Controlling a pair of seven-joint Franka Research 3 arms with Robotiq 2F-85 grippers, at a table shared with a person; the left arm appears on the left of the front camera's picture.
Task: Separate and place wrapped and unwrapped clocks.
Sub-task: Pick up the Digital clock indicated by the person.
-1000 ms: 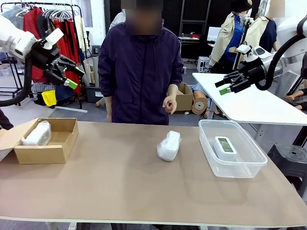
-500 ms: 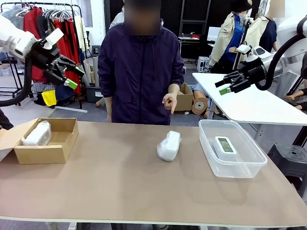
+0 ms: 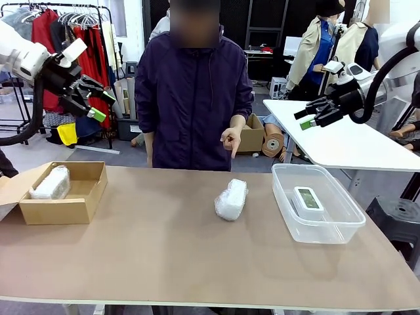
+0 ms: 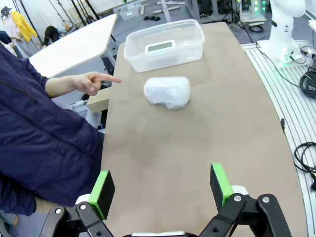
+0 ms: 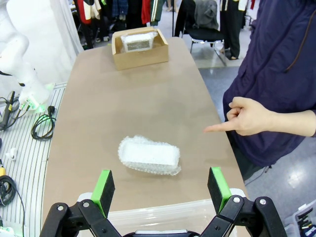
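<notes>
While the left pincer [image 3: 104,106] at upper left and the right pincer [image 3: 302,119] at upper right are held wide and empty, the white bubble-wrap bundle [image 3: 231,199] is seen mid-frame on the brown table [image 3: 164,262], long axis lying near-to-far; the right pincer is judged nearer.
</notes>
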